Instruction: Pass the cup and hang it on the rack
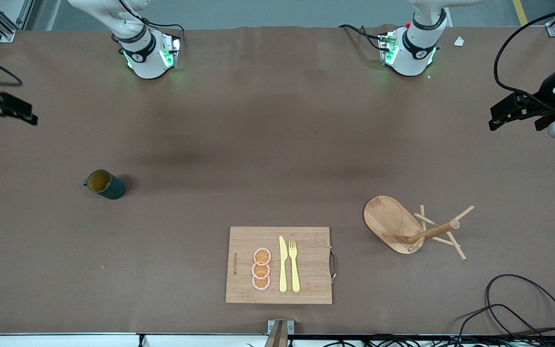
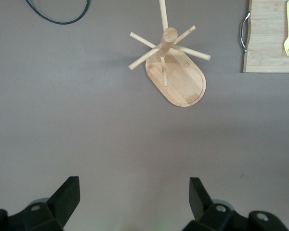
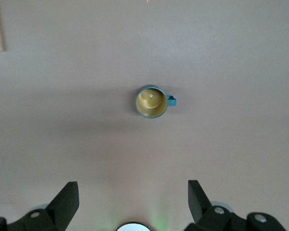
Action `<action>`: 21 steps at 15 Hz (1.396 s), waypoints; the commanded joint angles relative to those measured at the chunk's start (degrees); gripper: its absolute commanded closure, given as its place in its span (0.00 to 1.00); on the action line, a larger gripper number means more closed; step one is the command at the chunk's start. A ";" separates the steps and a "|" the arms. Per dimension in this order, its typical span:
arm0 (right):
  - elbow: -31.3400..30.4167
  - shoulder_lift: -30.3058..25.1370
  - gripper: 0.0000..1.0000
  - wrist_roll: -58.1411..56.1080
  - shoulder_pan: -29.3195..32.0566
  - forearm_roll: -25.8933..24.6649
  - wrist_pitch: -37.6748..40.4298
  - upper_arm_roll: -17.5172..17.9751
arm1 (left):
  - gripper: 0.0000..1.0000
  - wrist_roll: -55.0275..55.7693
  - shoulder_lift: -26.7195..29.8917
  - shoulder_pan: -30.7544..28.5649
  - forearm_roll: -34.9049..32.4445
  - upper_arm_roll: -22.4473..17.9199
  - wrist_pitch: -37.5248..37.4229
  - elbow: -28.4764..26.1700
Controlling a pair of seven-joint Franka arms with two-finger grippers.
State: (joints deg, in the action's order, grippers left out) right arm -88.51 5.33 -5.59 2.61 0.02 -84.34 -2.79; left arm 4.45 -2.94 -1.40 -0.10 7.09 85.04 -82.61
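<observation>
A: Where is the cup (image 1: 105,184) found?

B: It is stood upright on the table toward the right arm's end, well apart from the rack (image 1: 405,226). Nothing is held: the right gripper (image 3: 133,204) hangs above it, fingers spread wide.

A: How is it taken well?

B: It should be clamped at the rim, the handle left free. The left gripper (image 2: 135,204) waits, spread too.

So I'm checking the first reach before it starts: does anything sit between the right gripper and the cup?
Nothing visible does. The right gripper hangs open over bare table, and the cup stands upright alone toward the right arm's end. The cutting board lies well off that line.
</observation>
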 commanded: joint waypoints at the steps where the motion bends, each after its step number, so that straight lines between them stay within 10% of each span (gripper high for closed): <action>1: 0.11 7.23 0.00 -5.63 2.67 -0.02 -3.18 0.16 | 0.00 -1.02 -0.04 0.35 0.72 0.03 -0.49 0.69; 14: -23.79 14.97 0.05 -34.91 4.95 3.05 -39.38 0.33 | 0.00 -1.37 0.13 -0.27 0.89 0.29 -0.76 0.60; 17: -29.69 15.32 0.37 -41.75 5.48 3.05 -48.44 0.33 | 0.00 -1.29 0.13 -0.36 0.89 0.29 -0.76 0.52; 20: -29.79 16.73 1.00 -46.97 6.62 3.23 -49.61 0.33 | 0.00 -1.46 0.22 -0.44 0.89 0.12 -0.76 0.60; 21: -29.70 16.73 1.00 -47.06 6.71 3.93 -49.61 0.33 | 0.00 -1.46 0.39 -0.44 0.89 -0.06 -0.76 0.60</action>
State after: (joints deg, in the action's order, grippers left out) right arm -117.35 22.89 -50.06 7.82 2.32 -133.33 -3.20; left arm 4.36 -2.95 -1.42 -0.10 7.24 85.04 -82.58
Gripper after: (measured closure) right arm 0.626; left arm 0.000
